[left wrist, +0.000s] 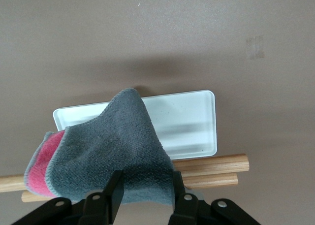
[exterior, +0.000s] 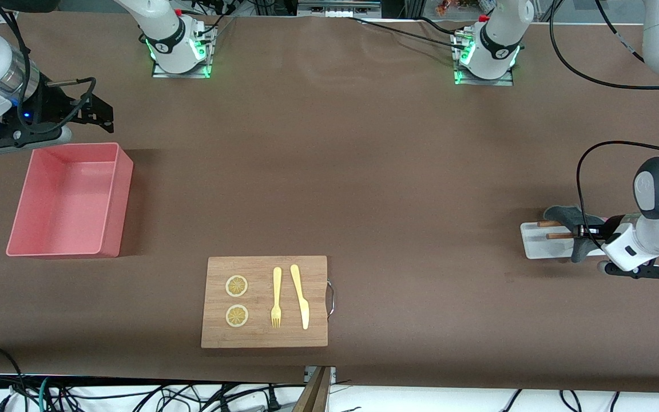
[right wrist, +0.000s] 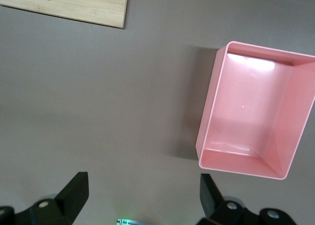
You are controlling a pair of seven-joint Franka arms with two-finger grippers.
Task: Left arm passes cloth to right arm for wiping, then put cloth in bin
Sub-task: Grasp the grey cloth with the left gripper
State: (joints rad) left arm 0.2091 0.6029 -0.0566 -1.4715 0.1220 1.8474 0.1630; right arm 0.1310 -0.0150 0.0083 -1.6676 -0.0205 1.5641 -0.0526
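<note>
Two grippers are mine. At the right edge of the front view, a little below the middle, my left gripper point(exterior: 582, 232) is at the cloth point(exterior: 574, 220), not yet closed on it. The left wrist view shows both fingers point(left wrist: 112, 191) standing apart at the grey fabric, which hangs between them, with its pink side point(left wrist: 43, 167) showing at the lower left of that frame. The cloth hangs over the white tray point(exterior: 535, 240) and drapes across the two wooden sticks point(left wrist: 216, 164) that are held up above the tray and jut past its edge. I cannot tell whether the cloth touches the tray's floor.

My right gripper point(exterior: 98, 109) waits at the upper left of the front view, over the bare table point(exterior: 364, 171) just beside the bin's point(exterior: 118, 189) upper rim. Its fingers point(right wrist: 74, 193) are spread wide apart with nothing between them, seen at the bottom of the right wrist view.

The pink bin sits at the left of the front view, at mid-height, and I see nothing in it. Low in the frame's centre lies the wooden cutting board point(exterior: 312, 274), carrying two lemon slices point(exterior: 237, 286), a yellow fork point(exterior: 276, 297) and a yellow knife point(exterior: 301, 297) side by side, with a metal handle point(exterior: 330, 297) on its right edge.
</note>
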